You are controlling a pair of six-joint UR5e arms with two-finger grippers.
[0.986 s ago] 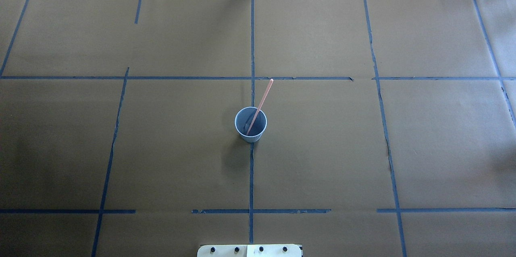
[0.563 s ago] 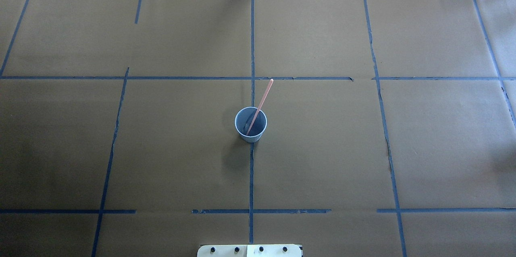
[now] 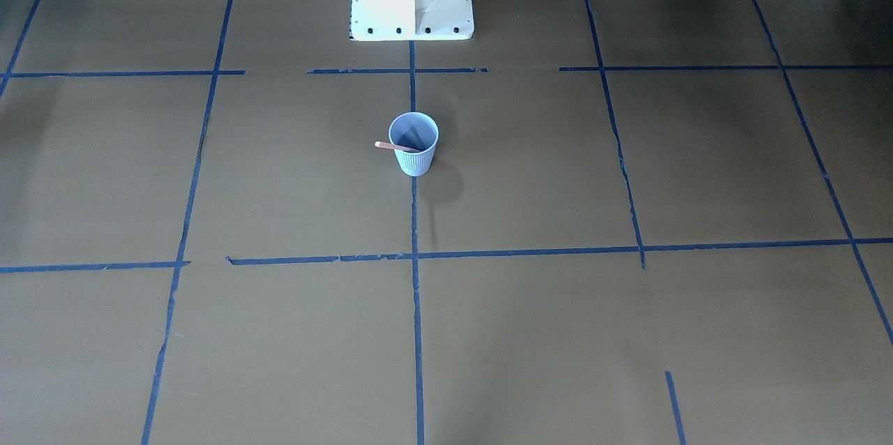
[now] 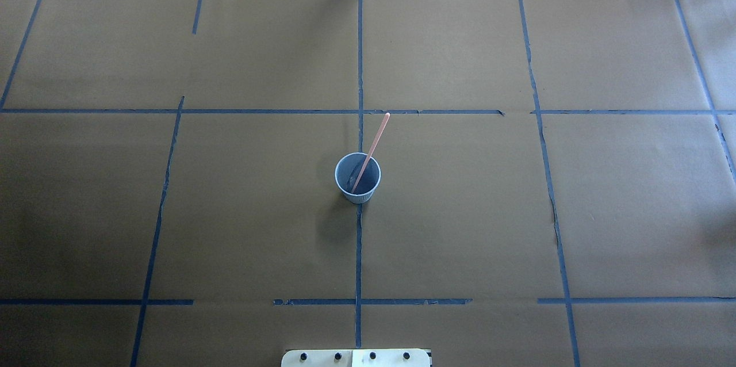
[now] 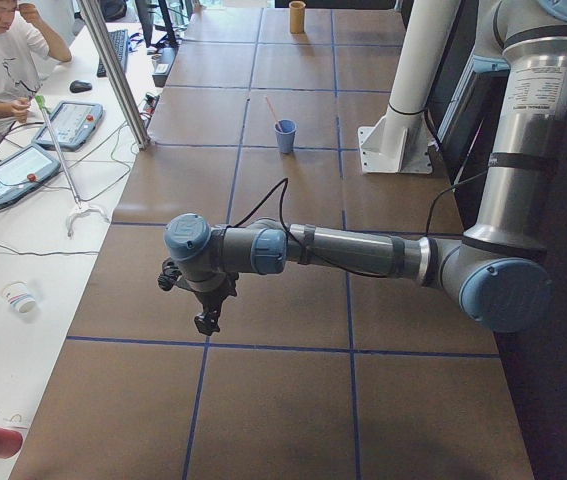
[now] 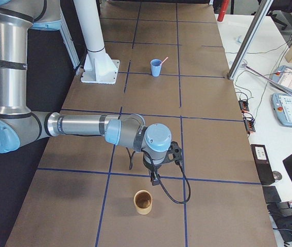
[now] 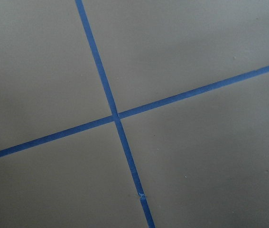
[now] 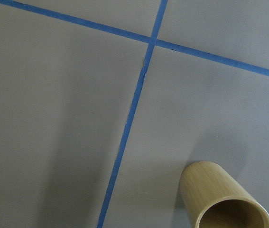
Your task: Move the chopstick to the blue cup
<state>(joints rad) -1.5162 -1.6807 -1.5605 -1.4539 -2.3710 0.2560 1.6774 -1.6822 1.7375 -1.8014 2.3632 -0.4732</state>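
The chopstick [image 4: 372,147] leaned in the cup [image 4: 361,197], lower end inside and top past the rim, far from both tools. The left tool [image 5: 206,318] hung over one end of the surface [image 4: 460,211]. The right tool [image 6: 155,178] hung over the other, with a bamboo tube [image 6: 143,202] near it. I cannot tell whether either was clenched or released.

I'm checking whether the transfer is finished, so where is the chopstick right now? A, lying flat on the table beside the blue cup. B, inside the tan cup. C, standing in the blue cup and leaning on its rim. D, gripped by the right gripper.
C: in the overhead view the chopstick has its lower end inside the blue cup and slants out over the rim.
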